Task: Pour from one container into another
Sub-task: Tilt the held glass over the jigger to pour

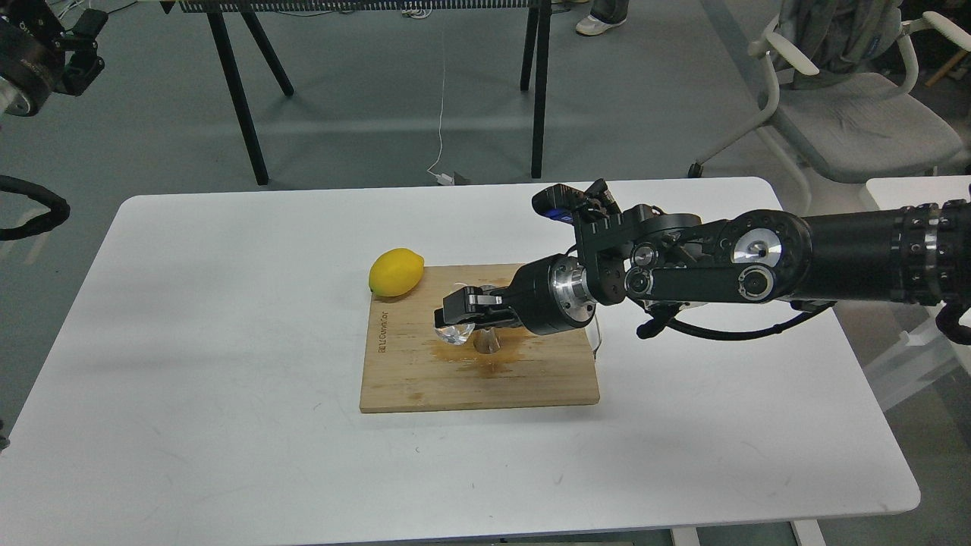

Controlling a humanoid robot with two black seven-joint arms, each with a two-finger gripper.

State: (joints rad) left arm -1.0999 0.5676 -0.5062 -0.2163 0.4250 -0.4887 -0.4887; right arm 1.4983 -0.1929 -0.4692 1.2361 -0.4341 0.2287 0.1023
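The right hand is gripping the small glass, closed around it and tipping it just beside the steel jigger on the wooden board. A brownish wet patch is showing there; tilting off-centre over that narrow mouth could be spilling more. The left hand is raised well away, and I cannot tell its opening.

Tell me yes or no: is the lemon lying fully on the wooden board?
No: the lemon overhangs the far-left corner of the wooden board, partly over the white table.

one head view looks forward and down, from fairly near, onto the white table and floor beyond
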